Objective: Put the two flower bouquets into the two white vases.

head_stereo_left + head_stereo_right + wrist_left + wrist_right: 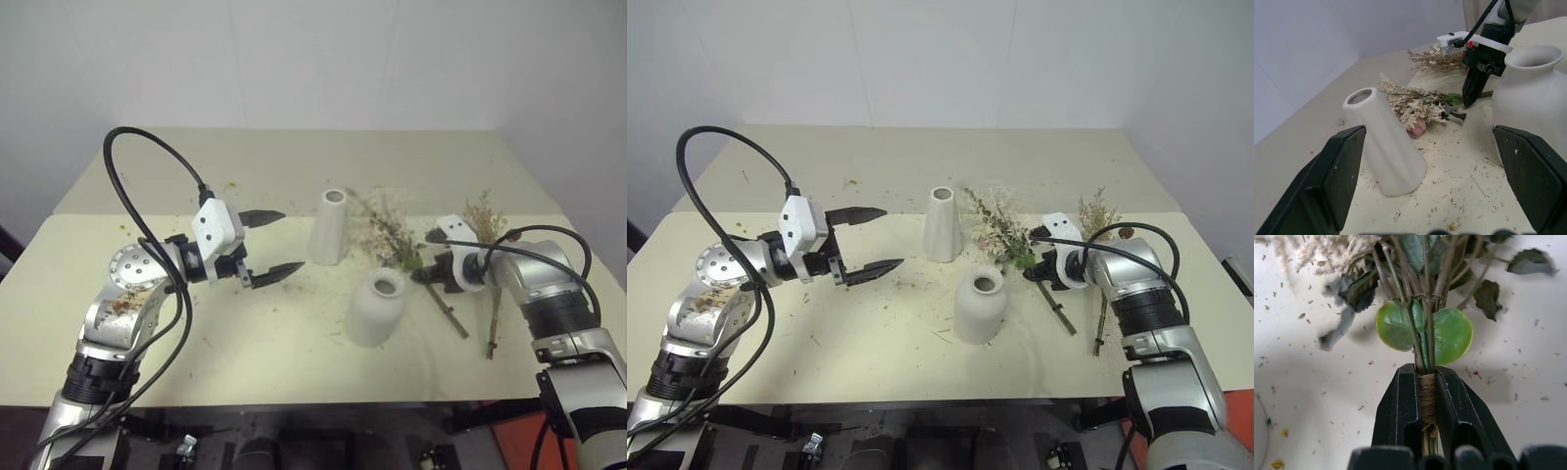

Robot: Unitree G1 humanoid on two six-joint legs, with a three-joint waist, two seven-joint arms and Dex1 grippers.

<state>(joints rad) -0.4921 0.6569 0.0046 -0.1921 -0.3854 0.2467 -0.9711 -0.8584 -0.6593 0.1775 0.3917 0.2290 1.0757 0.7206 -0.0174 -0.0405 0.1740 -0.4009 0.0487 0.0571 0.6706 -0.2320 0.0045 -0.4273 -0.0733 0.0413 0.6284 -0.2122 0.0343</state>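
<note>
The cream-white bouquet (pixel 385 232), with green leaves (pixel 1422 330), lies on the table between the tall white vase (pixel 330 227) and my right gripper (pixel 1426 376). That gripper is shut on the bouquet's bound stem, just right of the short round vase (pixel 377 306). The tan-brown bouquet (pixel 484 217) lies further right, its stem pointing toward the front edge. My left gripper (pixel 291 241) hovers open and level left of the tall vase, holding nothing. The left wrist view shows the tall vase (pixel 1385 147), the short vase (pixel 1533 90) and the right gripper (pixel 1473 98).
Dried plant crumbs (pixel 230 184) are scattered over the pale table (pixel 245 352). A white wall stands behind the table. A black cable (pixel 147 147) loops above my left arm.
</note>
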